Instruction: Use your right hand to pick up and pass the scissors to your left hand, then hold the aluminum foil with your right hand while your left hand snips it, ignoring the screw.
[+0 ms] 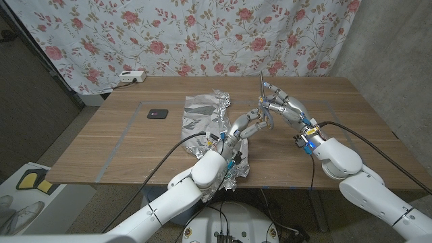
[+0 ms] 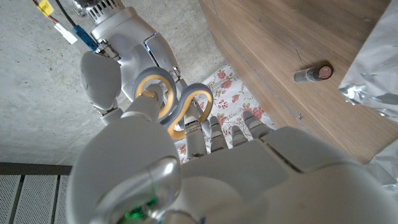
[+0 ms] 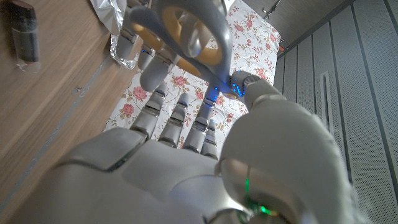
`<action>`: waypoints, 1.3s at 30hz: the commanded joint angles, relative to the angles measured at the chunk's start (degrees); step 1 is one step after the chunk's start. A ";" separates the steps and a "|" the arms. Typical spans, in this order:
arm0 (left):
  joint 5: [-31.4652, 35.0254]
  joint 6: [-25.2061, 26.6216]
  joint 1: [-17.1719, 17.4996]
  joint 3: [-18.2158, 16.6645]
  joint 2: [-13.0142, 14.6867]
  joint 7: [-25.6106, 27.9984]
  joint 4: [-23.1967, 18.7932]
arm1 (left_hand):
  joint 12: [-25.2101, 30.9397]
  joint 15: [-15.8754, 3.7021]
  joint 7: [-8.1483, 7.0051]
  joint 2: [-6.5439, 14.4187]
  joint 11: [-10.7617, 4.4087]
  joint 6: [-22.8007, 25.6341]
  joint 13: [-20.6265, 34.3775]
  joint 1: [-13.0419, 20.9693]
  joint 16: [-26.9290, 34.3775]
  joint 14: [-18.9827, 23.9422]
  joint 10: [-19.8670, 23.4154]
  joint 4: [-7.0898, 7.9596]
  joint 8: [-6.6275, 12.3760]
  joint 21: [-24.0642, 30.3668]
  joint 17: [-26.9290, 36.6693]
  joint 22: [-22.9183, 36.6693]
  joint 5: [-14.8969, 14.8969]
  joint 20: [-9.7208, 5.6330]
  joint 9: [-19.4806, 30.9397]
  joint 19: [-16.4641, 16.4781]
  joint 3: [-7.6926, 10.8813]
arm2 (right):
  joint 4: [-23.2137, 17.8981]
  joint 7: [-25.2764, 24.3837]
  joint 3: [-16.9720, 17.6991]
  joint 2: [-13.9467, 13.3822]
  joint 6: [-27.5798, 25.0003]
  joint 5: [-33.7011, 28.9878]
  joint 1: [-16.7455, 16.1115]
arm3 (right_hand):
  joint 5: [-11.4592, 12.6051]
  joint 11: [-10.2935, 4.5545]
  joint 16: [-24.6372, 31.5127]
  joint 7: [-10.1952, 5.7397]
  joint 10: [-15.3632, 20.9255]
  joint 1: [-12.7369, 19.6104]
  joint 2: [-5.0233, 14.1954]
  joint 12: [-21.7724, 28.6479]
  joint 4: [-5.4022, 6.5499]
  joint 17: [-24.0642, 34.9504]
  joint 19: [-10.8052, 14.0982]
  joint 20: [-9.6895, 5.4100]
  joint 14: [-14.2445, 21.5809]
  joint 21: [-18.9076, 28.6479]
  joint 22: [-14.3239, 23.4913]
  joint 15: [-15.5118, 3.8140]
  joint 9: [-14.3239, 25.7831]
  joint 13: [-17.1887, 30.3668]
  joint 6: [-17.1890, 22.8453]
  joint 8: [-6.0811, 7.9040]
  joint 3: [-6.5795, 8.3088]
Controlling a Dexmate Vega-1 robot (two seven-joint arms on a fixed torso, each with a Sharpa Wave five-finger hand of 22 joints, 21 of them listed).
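Wooden table [image 1: 135, 145] before a floral curtain [image 1: 202, 34]; both hands' fingers [image 1: 273, 101] grasp the scissors [image 1: 262, 94].

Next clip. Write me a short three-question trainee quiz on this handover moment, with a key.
1. True or false: the scissors lie flat on the table.
2. Which hands are at the scissors' handles? A) right hand alone B) left hand alone C) both
3. Fill in: the crumpled aluminum foil lies on the robot's ____ side of the two hands.

Key
1. False; they are up in the air, blades pointing upward.
2. C; in both wrist views, fingers of both hands meet at the grey and yellow handle loops.
3. Left; beyond it lies a small black object.
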 commanded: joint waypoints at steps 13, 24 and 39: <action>1.65 -4.20 2.24 -0.63 -3.02 5.40 2.59 | 4.31 -2.17 -2.36 -0.16 -3.03 1.65 1.56 2.12 2.20 9.92 10.54 -0.04 -0.85 0.91 0.20 0.31 0.86 1.33 0.53 4.04 -0.19 | 0.46 -2.46 -0.30 1.63 0.33 -0.86 -0.67 | 0.35 -1.23 -0.26 -0.26 0.38 -0.76 0.00 1.95 0.04 0.26 -2.73 2.01 -1.48 -0.40 0.21 -6.12 0.16 1.14 0.45 0.15 -0.10; 1.99 -4.08 2.03 -0.30 -3.75 5.27 3.21 | 7.27 -4.36 -3.23 0.31 -7.22 2.39 4.15 1.91 3.30 14.62 17.52 0.38 -0.38 0.95 0.64 0.47 1.06 1.72 0.58 5.29 -0.96 | 0.74 -1.86 -0.50 1.50 0.37 -0.39 -0.73 | 0.35 -1.39 -0.18 -0.36 0.29 -0.75 -0.04 1.88 -0.04 0.29 -3.11 2.10 -1.61 -0.28 0.21 -6.13 0.16 1.06 0.47 0.15 0.01; 3.04 -2.48 2.39 0.07 -4.89 7.07 2.96 | 13.32 -5.83 -1.39 1.53 -8.76 6.10 9.54 2.31 5.55 19.66 22.92 0.17 0.09 0.96 2.90 0.56 0.97 2.60 0.58 6.10 -2.35 | 0.07 -1.41 -0.97 1.62 1.75 -1.06 -1.19 | 0.30 -1.32 -0.09 -0.43 0.25 -0.90 -0.09 1.87 -0.01 0.34 -3.47 2.10 -1.84 -0.14 0.21 -6.16 0.15 1.05 0.48 0.14 0.05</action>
